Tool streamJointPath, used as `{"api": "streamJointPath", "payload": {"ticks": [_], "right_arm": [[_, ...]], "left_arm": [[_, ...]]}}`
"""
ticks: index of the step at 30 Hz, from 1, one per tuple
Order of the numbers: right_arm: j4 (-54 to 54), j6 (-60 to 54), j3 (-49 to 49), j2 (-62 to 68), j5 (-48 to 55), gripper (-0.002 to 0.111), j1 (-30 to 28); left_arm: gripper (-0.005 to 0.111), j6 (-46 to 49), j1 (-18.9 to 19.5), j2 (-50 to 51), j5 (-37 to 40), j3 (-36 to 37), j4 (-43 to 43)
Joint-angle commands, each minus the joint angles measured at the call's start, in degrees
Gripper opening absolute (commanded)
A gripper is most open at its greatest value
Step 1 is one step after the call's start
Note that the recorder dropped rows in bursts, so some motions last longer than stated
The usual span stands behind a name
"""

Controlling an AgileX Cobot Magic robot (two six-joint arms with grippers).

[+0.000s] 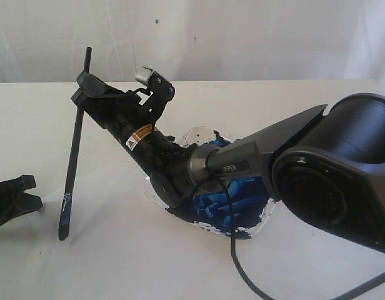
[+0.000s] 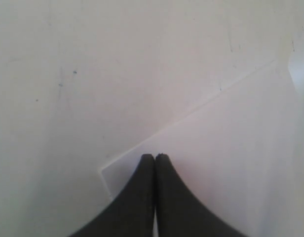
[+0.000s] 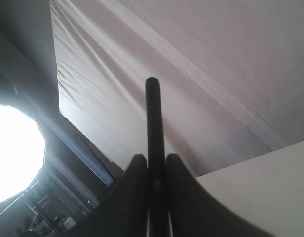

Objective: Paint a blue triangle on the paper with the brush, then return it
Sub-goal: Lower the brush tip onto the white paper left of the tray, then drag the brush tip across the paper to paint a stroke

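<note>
The black-handled brush point(image 1: 74, 150) stands almost upright, and its stained tip point(image 1: 63, 232) is down at the white surface. My right gripper point(image 1: 85, 86) reaches across from the right and is shut on the upper handle. In the right wrist view the handle point(image 3: 152, 108) sticks out between the closed fingers of the right gripper point(image 3: 153, 157). My left gripper point(image 1: 31, 191) lies low at the left edge. Its wrist view shows the left gripper point(image 2: 155, 157) shut and empty over a corner of the paper point(image 2: 231, 148). No blue triangle is visible in any view.
A white plate point(image 1: 199, 134) holding a mass of dark-blue paint point(image 1: 242, 187) sits behind and under the right arm, mostly hidden by it. The arm's black cable point(image 1: 233, 247) trails over the table in front. A white curtain backs the table.
</note>
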Motion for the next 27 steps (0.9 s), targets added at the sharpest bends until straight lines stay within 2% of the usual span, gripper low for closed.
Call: {"api": "streamJointPath", "payload": {"ticks": [1, 27], "right_arm": [[0.0, 0.2, 0.1, -0.2, 2.7, 0.000, -0.3], [-4.9, 0.2, 0.1, -0.2, 5.7, 0.000, -4.3]], "left_arm": [[0.000, 0.4, 0.0, 0.5, 7.4, 0.1, 0.0], [0.000, 0.4, 0.0, 0.5, 7.4, 0.1, 0.1]]}}
